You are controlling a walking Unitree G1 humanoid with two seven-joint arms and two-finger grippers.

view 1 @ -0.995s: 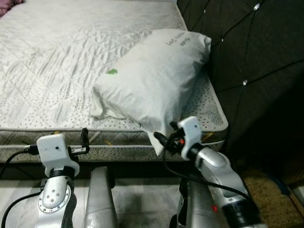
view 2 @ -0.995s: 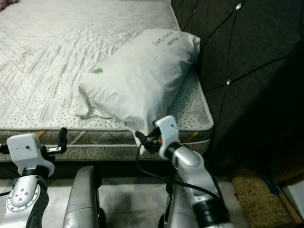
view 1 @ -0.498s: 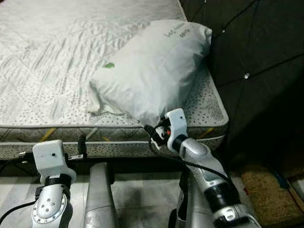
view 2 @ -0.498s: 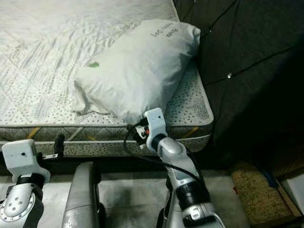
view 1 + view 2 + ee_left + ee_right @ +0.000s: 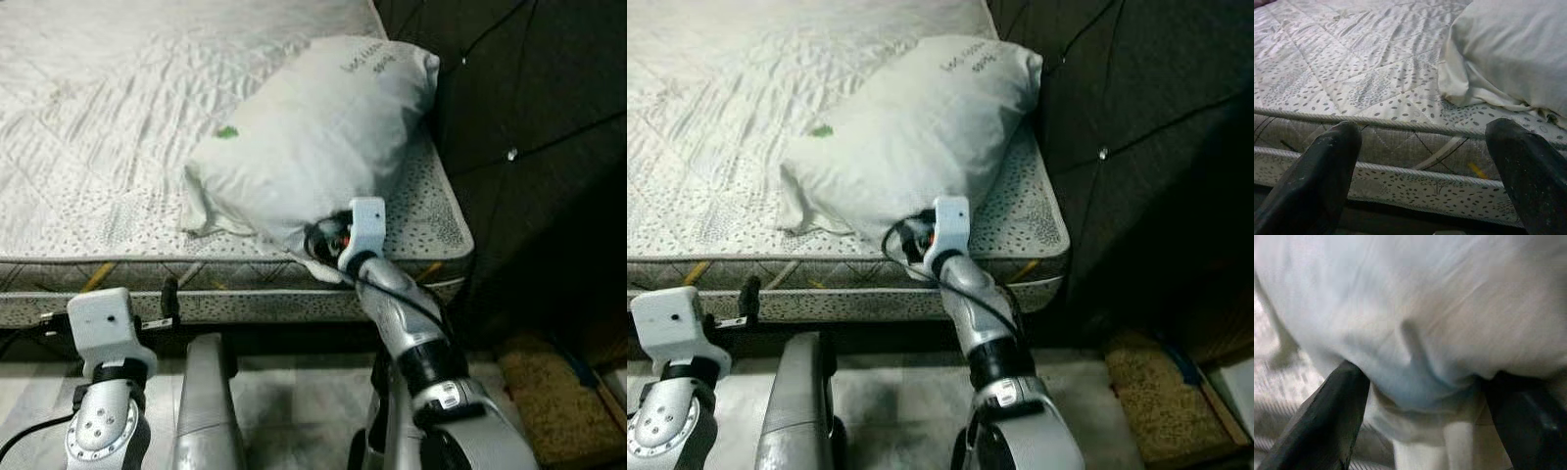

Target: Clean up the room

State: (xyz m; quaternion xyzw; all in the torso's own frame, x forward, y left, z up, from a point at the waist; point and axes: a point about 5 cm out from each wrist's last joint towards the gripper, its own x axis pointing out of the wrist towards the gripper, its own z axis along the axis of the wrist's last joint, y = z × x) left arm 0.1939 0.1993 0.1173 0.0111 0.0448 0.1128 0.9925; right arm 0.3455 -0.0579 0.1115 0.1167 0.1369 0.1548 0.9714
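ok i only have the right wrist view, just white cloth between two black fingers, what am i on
Observer: That is the near corner of the plump white pillow with a small green mark. The right gripper is at that corner, fingers open on either side of it.
Operator: where does the pillow sit
Observer: On the grey quilted mattress, its far end against the dark tufted headboard, its near corner at the mattress edge.
Operator: and the other arm
Observer: The left gripper is low in front of the mattress side, open, holding nothing, apart from the pillow.
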